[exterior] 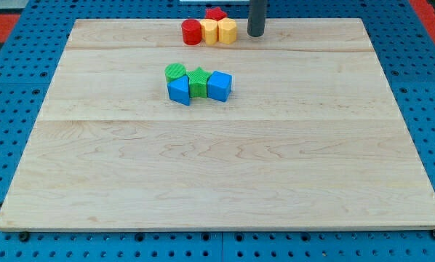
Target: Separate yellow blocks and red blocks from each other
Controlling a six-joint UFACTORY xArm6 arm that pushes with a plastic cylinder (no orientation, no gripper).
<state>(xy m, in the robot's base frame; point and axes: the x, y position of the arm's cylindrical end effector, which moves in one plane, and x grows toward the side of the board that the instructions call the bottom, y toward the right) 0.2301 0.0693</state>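
Fig.: Red/yellow cluster at the top edge of the pale wooden board [217,167], w/ my tip [256,34] just right of it.

Detail: Red cylinder block [192,32], yellow block [209,31] (shape unclear) and yellow hexagonal block [227,30] sit touching in a row whose long axis runs left–right along the view's top edge; a second red block [216,13], shape unclear, sits behind the row, touching it. My tip is a bare dark rod, no jaws, holding nothing; it stands near the yellow hexagonal block's right side, apart by a small gap. Nearer board centre, well apart: green cylinder block [175,71], green star block [198,80], blue block [180,90], blue cube [220,85], all clustered together. Blue pegboard [14,87] surrounds the board.
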